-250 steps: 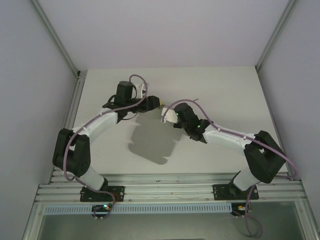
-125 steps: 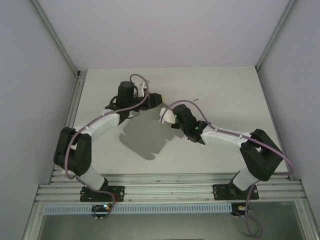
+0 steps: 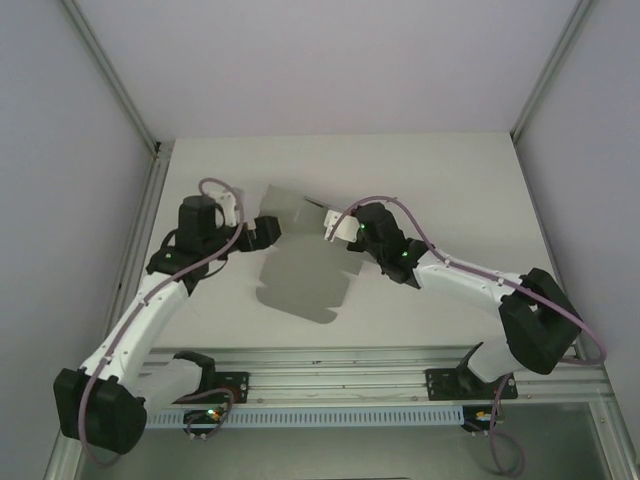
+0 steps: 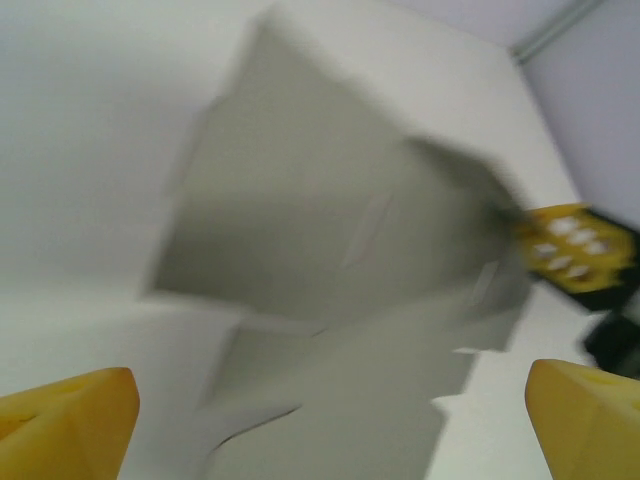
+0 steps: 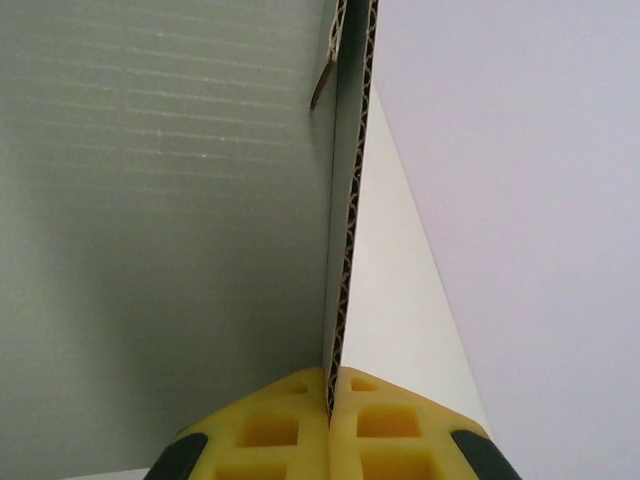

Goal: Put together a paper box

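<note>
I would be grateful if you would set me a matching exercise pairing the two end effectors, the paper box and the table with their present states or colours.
Column one:
1. left end effector
2. right end effector
3. paper box
4. table

Column two:
A. white surface
B. shut on an edge of the card
C. grey sheet with flaps, not yet folded into a box
D. wide open, holding nothing

Pairs: 1-D, 2-B, 3-C, 4-A.

White table point(image 3: 470, 190), pale enclosure walls point(image 3: 330, 60), aluminium rail point(image 3: 340, 372) along near edge
</note>
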